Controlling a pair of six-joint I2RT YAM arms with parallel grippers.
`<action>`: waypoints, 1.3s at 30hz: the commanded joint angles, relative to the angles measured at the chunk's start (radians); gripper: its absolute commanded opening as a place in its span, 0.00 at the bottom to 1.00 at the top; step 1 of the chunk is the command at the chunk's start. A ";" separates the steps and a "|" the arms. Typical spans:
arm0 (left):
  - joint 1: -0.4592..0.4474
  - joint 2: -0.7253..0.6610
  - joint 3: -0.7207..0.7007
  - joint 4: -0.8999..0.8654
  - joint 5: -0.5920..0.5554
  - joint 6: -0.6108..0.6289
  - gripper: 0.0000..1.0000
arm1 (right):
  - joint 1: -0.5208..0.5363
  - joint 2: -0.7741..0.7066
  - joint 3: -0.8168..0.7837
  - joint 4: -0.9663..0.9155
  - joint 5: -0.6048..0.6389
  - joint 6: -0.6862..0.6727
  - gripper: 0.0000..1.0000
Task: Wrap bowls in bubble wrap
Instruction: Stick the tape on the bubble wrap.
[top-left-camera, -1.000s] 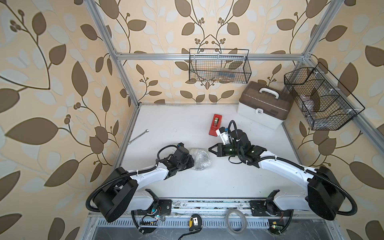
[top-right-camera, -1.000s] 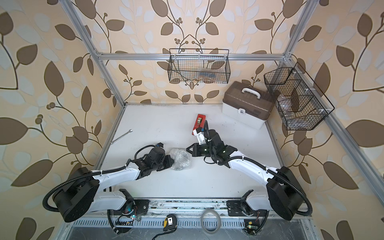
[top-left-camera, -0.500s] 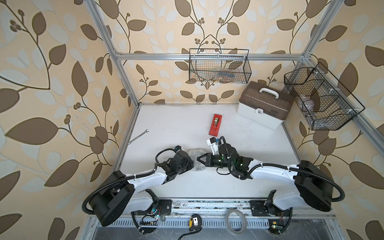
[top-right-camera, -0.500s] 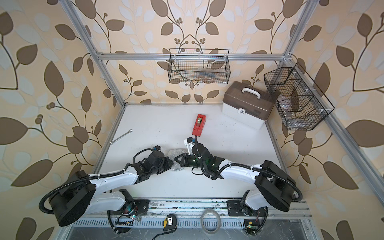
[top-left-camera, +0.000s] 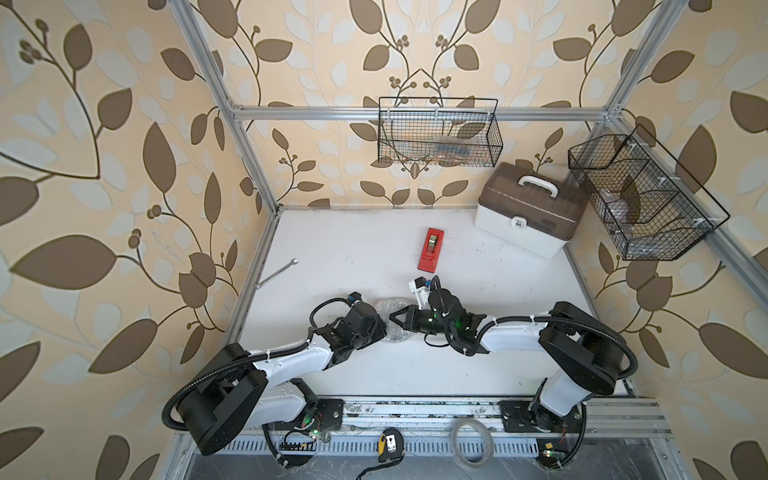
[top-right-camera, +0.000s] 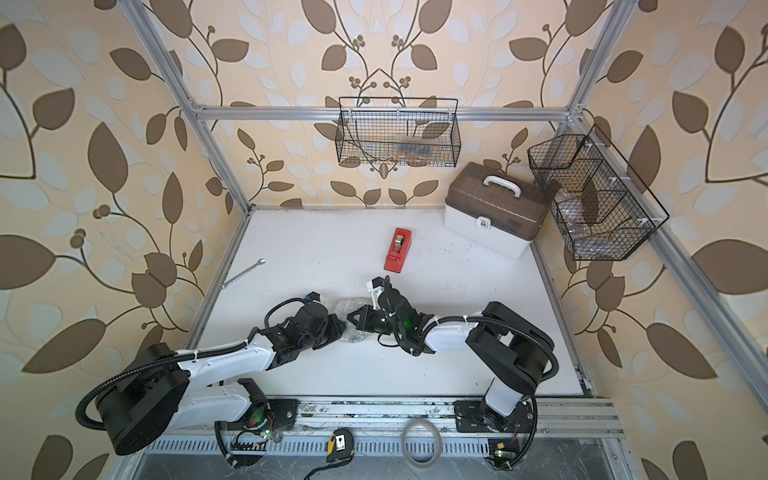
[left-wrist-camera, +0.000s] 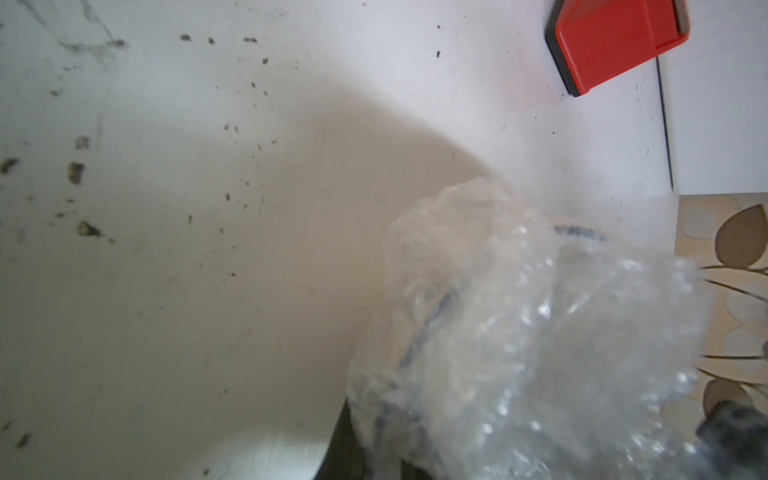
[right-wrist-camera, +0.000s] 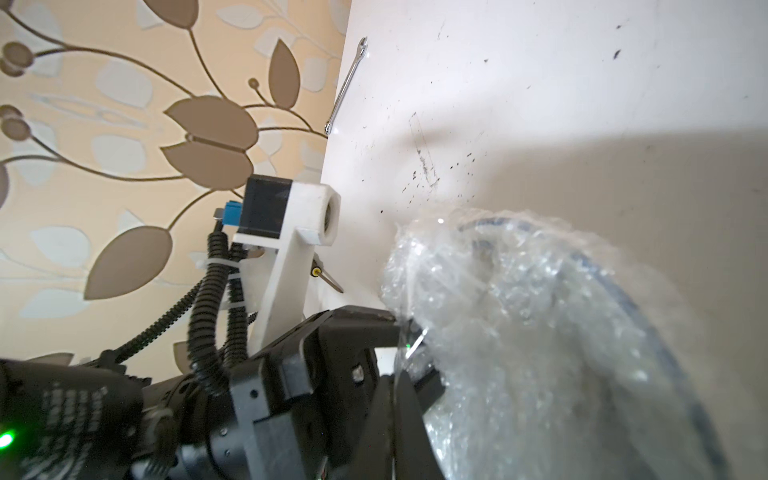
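Because the bubble wrap (top-left-camera: 392, 302) is only loosely bunched round the bowl (right-wrist-camera: 582, 316), mid-front on the desk (top-left-camera: 374, 257), the left fingers (right-wrist-camera: 365, 316) pinch its gathered edge, likely to stop it springing open; the right fingers (top-left-camera: 399, 323), closed tight and apparently empty, nudge the opposite side

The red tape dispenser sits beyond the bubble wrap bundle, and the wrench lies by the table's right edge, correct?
No. The wrench lies by the left edge of the table, not the right, as both top views show. The red tape dispenser does sit beyond the bubble wrap bundle.
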 joint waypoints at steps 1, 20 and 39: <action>-0.007 0.025 -0.032 -0.110 -0.036 -0.001 0.00 | 0.003 0.039 -0.020 0.091 -0.021 0.046 0.00; -0.016 0.011 -0.033 -0.110 -0.034 0.008 0.00 | 0.009 0.104 0.037 -0.022 0.054 0.095 0.00; -0.017 0.000 -0.034 -0.118 -0.032 0.013 0.00 | 0.032 0.103 0.172 -0.231 0.134 -0.002 0.07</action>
